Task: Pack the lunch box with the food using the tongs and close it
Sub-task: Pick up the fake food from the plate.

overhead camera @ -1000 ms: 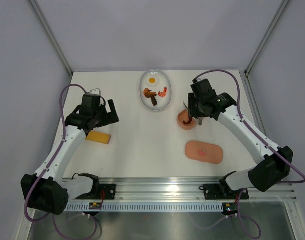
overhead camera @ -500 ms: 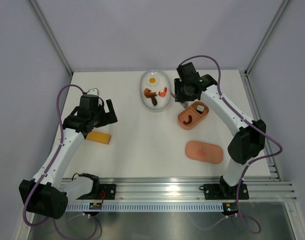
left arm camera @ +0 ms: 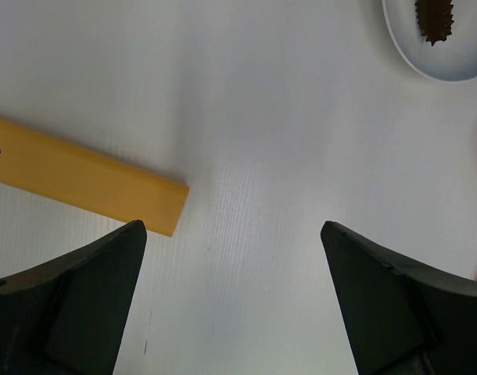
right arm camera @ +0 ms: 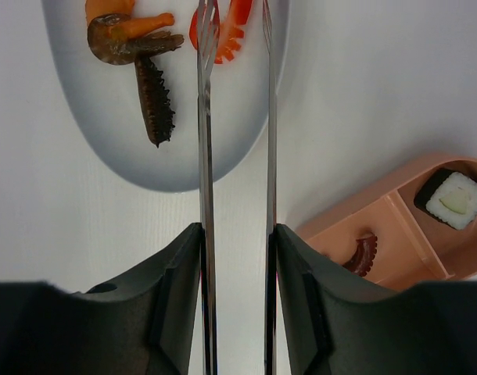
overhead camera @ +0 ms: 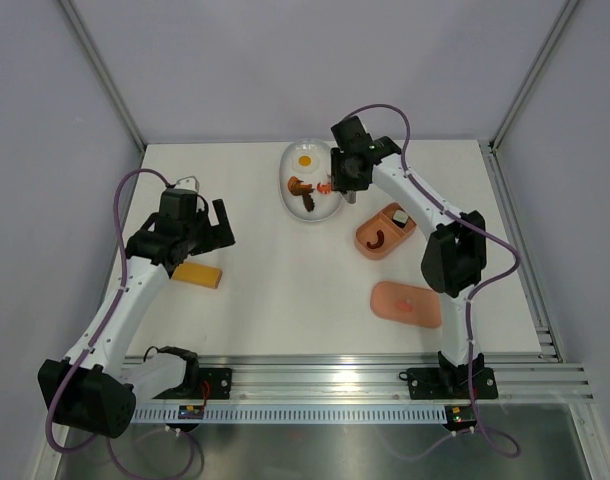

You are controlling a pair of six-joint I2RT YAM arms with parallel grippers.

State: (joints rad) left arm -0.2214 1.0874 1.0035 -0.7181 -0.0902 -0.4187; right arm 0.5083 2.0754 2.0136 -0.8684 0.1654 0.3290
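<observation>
The pink lunch box [overhead camera: 385,232] stands open right of centre, its wall [right arm camera: 395,234] also in the right wrist view. It holds a black-and-white piece [right arm camera: 453,195] and a brown curled piece [right arm camera: 362,254]. Its flat lid [overhead camera: 408,304] lies nearer the arms. My right gripper [overhead camera: 347,172] [right arm camera: 237,234] is shut on the thin silver tongs [right arm camera: 206,141]. Their parted tips straddle the orange shrimp piece [right arm camera: 231,31] in the white dish [overhead camera: 310,195]. Brown pieces [right arm camera: 152,86] and a fried egg [overhead camera: 305,160] also lie in the dish. My left gripper [overhead camera: 210,228] [left arm camera: 231,226] hangs open over bare table.
A yellow-orange block [overhead camera: 197,274] [left arm camera: 82,176] lies just left of my left gripper. The white dish's rim [left arm camera: 426,66] shows at the top right of the left wrist view. Frame posts and grey walls bound the table on three sides.
My right arm has swung from over the lunch box back and left to the white dish, carrying the tongs. The left arm has hardly moved.
</observation>
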